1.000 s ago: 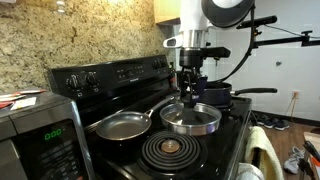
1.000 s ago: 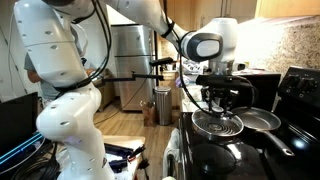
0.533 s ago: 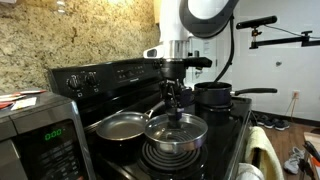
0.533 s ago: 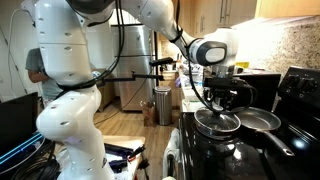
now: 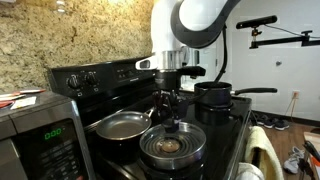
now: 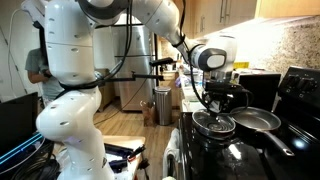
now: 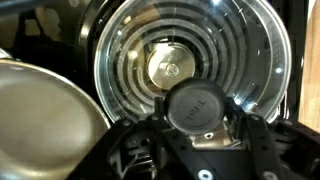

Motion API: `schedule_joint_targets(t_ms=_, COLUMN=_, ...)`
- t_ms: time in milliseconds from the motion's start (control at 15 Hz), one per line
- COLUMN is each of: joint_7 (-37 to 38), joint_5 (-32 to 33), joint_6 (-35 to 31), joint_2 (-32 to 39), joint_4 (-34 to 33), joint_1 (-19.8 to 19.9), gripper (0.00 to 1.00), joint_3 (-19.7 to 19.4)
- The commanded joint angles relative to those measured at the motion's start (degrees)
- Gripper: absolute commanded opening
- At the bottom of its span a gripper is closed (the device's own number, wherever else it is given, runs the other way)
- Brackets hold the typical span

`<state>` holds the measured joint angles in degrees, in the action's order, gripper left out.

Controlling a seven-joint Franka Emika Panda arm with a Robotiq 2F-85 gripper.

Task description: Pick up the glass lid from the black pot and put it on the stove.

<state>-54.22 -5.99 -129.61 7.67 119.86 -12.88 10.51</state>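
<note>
Now the gripper (image 5: 169,122) holds the glass lid (image 5: 172,146) by its knob (image 7: 197,105) over the stove (image 5: 105,76), frying pan (image 5: 121,126) just beside.

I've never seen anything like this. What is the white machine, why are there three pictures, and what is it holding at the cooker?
It is a jointed robot arm, steered by a person. Two pictures come from cameras standing in the room. The third comes from a camera on the arm's wrist, looking down. Its end effector, a two-fingered clamp, is shut on the knob of the glass lid, held low over the front of the stove. A grey frying pan sits beside the lid, the black pot stands uncovered farther back, and a microwave is nearby.
</note>
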Motion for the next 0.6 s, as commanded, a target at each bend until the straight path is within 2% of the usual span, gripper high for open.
schedule_joint_targets(t_ms=0, joint_7=-3.38, joint_5=-0.68, joint_6=1.10, joint_2=0.38, joint_4=-1.54, joint_1=1.53, gripper=0.34, joint_3=1.42)
schedule_joint_targets(t_ms=533, joint_7=-4.77, joint_5=1.12, joint_6=-1.82, joint_2=-0.01, joint_4=0.62, joint_1=1.31, gripper=0.34, joint_3=1.39)
